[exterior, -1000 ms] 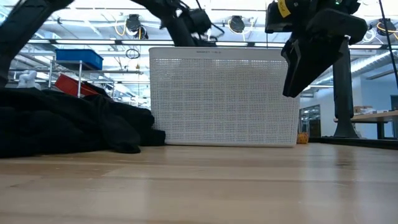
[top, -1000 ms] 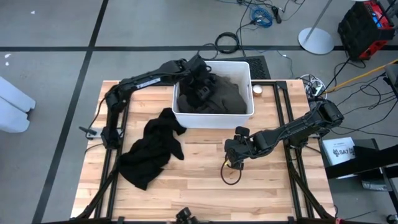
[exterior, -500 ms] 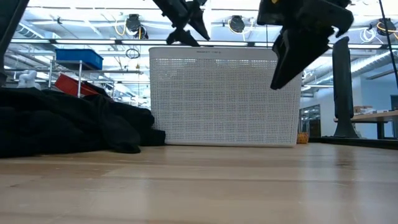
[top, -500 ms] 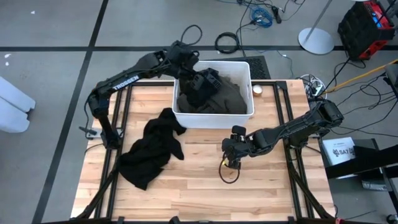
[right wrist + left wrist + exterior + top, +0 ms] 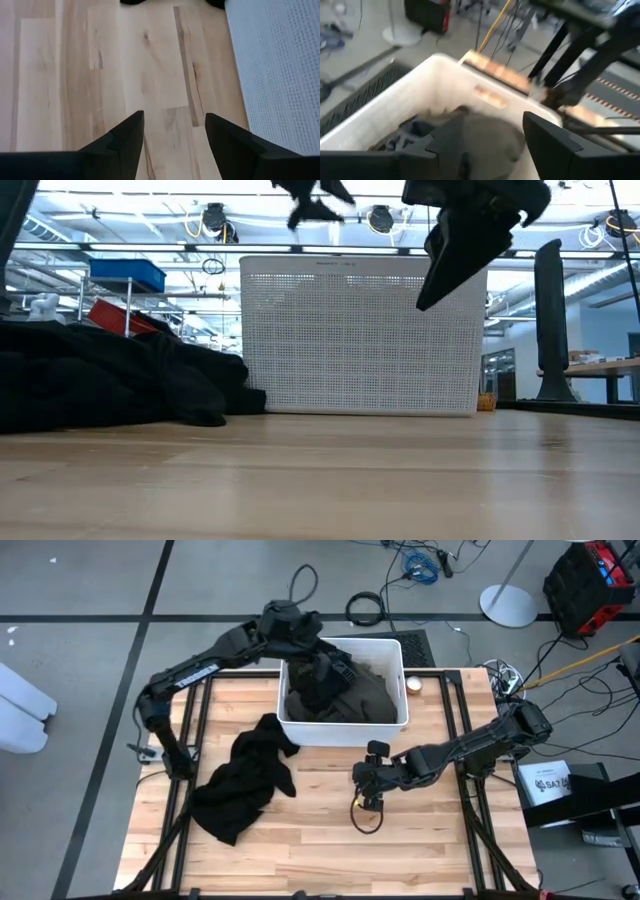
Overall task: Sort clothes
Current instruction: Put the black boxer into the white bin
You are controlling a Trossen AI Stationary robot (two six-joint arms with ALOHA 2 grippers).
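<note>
A white plastic bin (image 5: 400,690) stands at the table's far middle. A dark olive-green garment (image 5: 365,695) and black cloth (image 5: 305,700) lie in it. A black garment (image 5: 245,780) lies crumpled on the wood at the left; it also shows in the low view (image 5: 100,385). My left gripper (image 5: 318,660) is open and empty above the bin's far left part, over the olive cloth (image 5: 490,135). My right gripper (image 5: 362,792) is open and empty well above the bare wood in front of the bin (image 5: 174,116).
A small white round object (image 5: 413,683) lies beside the bin's far right corner. The bin's perforated wall (image 5: 270,65) is close beside my right gripper. Bare wood (image 5: 330,850) lies toward the near edge.
My left gripper has risen out of the bin, above its rim. My right gripper has moved a little toward the table's left and upward. The garments have kept still.
</note>
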